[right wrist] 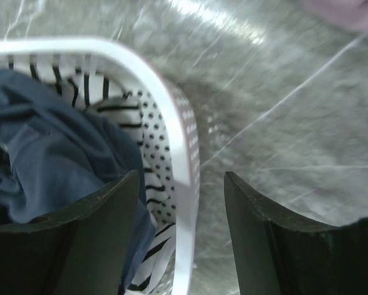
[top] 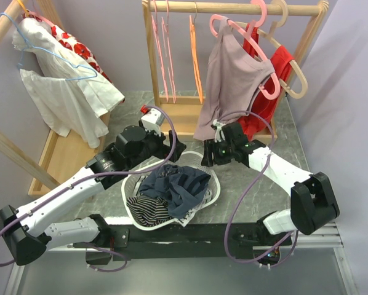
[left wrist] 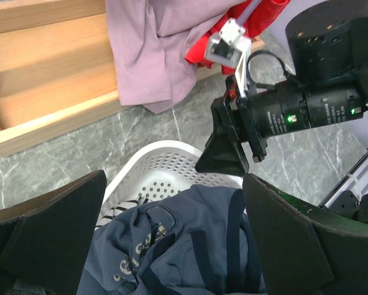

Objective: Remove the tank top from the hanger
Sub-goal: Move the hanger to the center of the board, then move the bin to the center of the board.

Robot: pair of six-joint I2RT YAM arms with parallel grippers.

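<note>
The mauve tank top (top: 233,74) hangs on a pink hanger (top: 271,86) from the back wooden rail, its hem low near the rack base. Its lower part shows in the left wrist view (left wrist: 153,49), and a blurred corner shows in the right wrist view (right wrist: 350,12). My left gripper (top: 176,149) is open and empty over the laundry basket; in its own view (left wrist: 175,233) a navy garment (left wrist: 190,239) lies between the fingers. My right gripper (top: 207,153) is open and empty just below the tank top's hem, straddling the basket rim (right wrist: 181,153) in its own view (right wrist: 181,203).
A white perforated basket (top: 215,184) holds navy and striped clothes (top: 150,209). A red garment (top: 282,61) hangs on a wooden hanger behind the tank top. Empty pink and orange hangers (top: 165,49) hang at the rail's left. A white garment (top: 67,92) hangs on the left rack.
</note>
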